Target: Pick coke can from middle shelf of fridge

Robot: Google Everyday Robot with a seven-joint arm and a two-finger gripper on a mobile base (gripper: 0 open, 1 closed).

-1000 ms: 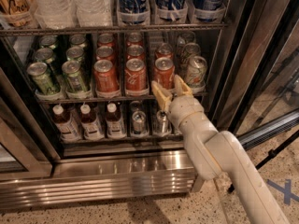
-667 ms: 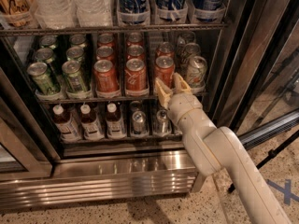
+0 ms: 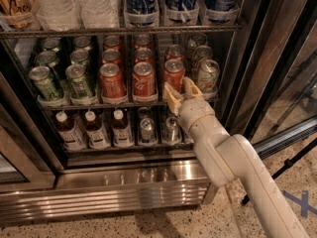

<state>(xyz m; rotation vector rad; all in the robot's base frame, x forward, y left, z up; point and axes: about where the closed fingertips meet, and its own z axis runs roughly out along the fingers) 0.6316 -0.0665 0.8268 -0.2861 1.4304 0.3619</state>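
The fridge [image 3: 109, 197] stands open in front of me. Its middle shelf [image 3: 124, 104] holds lanes of cans. Three lanes hold red coke cans, with front cans on the left [image 3: 112, 81], in the middle [image 3: 144, 79] and on the right [image 3: 173, 71]. My gripper [image 3: 179, 89] is at the shelf's front edge, directly before the rightmost front coke can. It is open, with its tan fingers [image 3: 171, 97] spread at the can's lower part, one on each side. I cannot tell whether they touch the can.
Green cans [image 3: 79, 81] fill the left lanes and a silver-white can [image 3: 208, 75] stands right of the gripper. Large bottles [image 3: 141, 1] sit on the rack above. Small brown bottles [image 3: 94, 130] and silver cans [image 3: 147, 130] sit below. The dark door frame [image 3: 257, 58] is on the right.
My gripper has pushed slightly forward toward the rightmost front coke can, its fingers now at the can's sides. The cans have not moved.
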